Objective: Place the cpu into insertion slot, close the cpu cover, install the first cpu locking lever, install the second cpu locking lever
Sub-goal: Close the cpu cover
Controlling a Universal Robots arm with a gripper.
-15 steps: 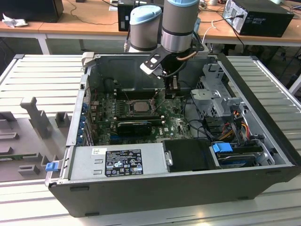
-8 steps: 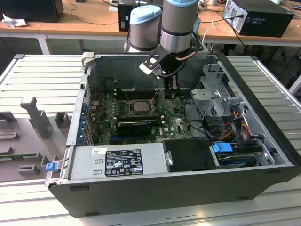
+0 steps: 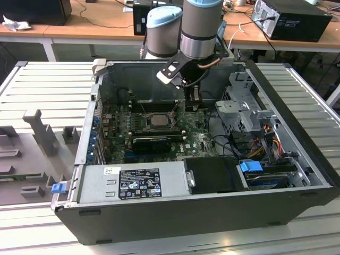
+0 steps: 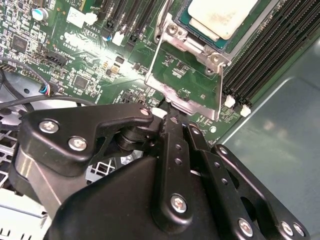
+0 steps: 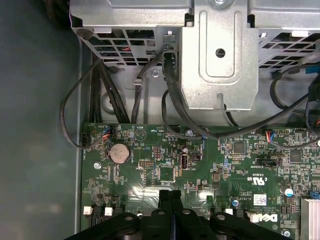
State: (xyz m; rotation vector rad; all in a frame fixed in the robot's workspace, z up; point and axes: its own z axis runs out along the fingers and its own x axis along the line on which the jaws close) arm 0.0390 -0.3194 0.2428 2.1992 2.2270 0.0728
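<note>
The cpu [image 4: 225, 15], a flat square with a pale, matt metal face, lies seated in the slot [image 4: 175, 32], whose silvery rim has screws at its corners. The cover [image 4: 182, 97], a thin bright steel frame with a cut-out middle, stands swung up and open, tilted over the green board [image 5: 200, 165]. In the second wrist view the black, bolted gripper [image 4: 167, 120] has its jaws pressed together, tips right at the cover's free edge; contact cannot be told. Long black memory slots [image 4: 270, 45] run just beside the slot, with the smooth grey case wall [image 4: 280, 120] beyond them. Opposite, a perforated steel drive cage [image 5: 220, 60] and looping black cables [image 5: 175, 110] crowd the board's edge.
</note>
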